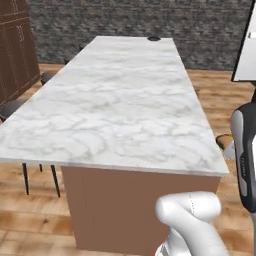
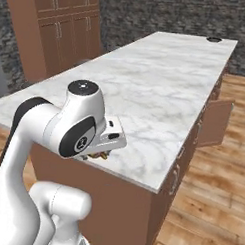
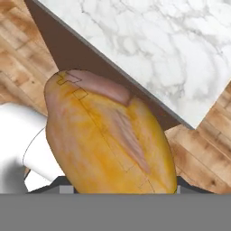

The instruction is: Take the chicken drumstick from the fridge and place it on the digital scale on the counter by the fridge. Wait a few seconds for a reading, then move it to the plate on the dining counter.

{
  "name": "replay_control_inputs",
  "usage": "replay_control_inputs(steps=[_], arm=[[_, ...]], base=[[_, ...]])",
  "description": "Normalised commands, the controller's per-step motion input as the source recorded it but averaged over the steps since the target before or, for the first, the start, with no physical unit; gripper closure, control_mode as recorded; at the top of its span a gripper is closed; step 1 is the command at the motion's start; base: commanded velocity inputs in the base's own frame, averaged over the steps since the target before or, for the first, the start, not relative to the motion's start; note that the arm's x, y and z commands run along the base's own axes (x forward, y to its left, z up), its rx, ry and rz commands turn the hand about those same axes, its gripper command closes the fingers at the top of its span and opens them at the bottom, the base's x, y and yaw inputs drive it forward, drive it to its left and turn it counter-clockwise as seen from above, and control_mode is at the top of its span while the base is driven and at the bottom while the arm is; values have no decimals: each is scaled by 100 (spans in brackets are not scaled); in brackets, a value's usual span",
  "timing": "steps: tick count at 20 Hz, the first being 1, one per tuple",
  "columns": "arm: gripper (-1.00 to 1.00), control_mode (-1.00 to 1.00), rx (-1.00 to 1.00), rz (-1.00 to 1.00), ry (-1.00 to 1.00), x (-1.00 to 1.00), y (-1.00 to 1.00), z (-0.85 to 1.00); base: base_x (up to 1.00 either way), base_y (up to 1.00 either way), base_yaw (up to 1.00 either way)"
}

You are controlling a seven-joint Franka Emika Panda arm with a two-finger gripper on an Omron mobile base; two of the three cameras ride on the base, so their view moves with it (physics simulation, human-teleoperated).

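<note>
In the right base view the gripper [image 2: 99, 154] is seen low at the near corner of the dining counter [image 2: 160, 91], clamped on the chicken drumstick [image 2: 98, 155], which is mostly hidden under the hand. In the hand view, the chicken drumstick [image 3: 108, 135] is held right up against the camera, slab edge just beyond. The plate [image 2: 214, 39] is way off at the far end, so the load should probably be carried high and level over the marble, and the squeeze shouldn't be loosened until it's right above the plate.

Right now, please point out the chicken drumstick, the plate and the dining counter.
chicken drumstick [image 3: 108, 140], hand view, golden middle.
plate [image 1: 154, 38], left base view, dark top at far end.
dining counter [image 2: 161, 81], right base view, bare marble top.
</note>
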Motion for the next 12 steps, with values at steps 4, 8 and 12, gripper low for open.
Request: replay_control_inputs(steps=[4,8,12], arm=[[100,100,0,0,0,0,0,0],[100,100,0,0,0,0,0,0],[100,100,0,0,0,0,0,0]], base=[[-28,100,8],[1,100,1],[15,100,0]])
